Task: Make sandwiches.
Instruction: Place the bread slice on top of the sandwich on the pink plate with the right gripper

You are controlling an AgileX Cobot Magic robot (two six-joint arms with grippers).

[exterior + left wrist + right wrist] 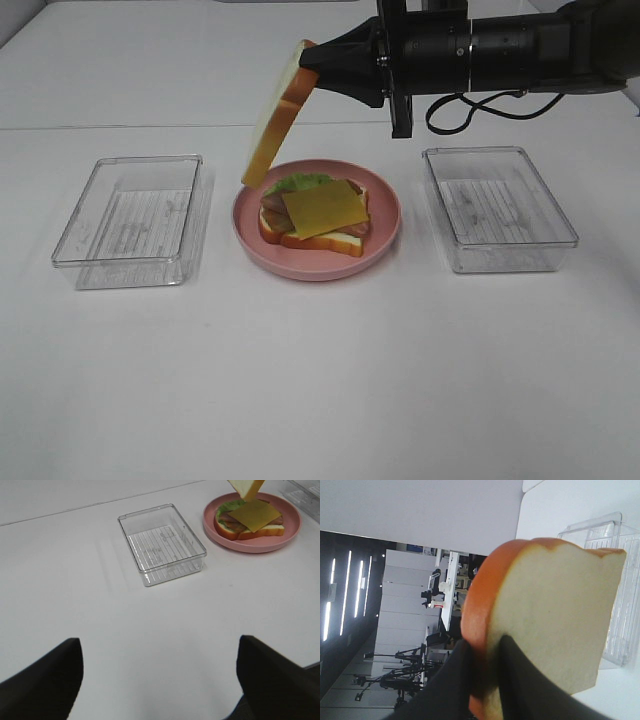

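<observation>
On the pink plate [385, 240] [295, 527] lies an open-faced stack: a bottom bread slice [320, 243], green lettuce [296, 183] [228, 505], a bit of brown-pink meat [272, 205] and a yellow cheese square [323, 207] [256, 514] on top. A second bread slice [278, 112] [246, 487] [555, 615] hangs tilted, nearly on edge, above the plate's far left rim, apart from the stack. My right gripper [308, 68] [490, 655] is shut on its upper end. My left gripper [160, 690] is open over bare table, nothing between its fingers [45, 680].
A clear plastic tray [130, 220] [162, 545] stands left of the plate and another [500, 210] to its right. A clear tray [620, 595] shows behind the held slice in the right wrist view. The right arm [520, 45] reaches in from the far right.
</observation>
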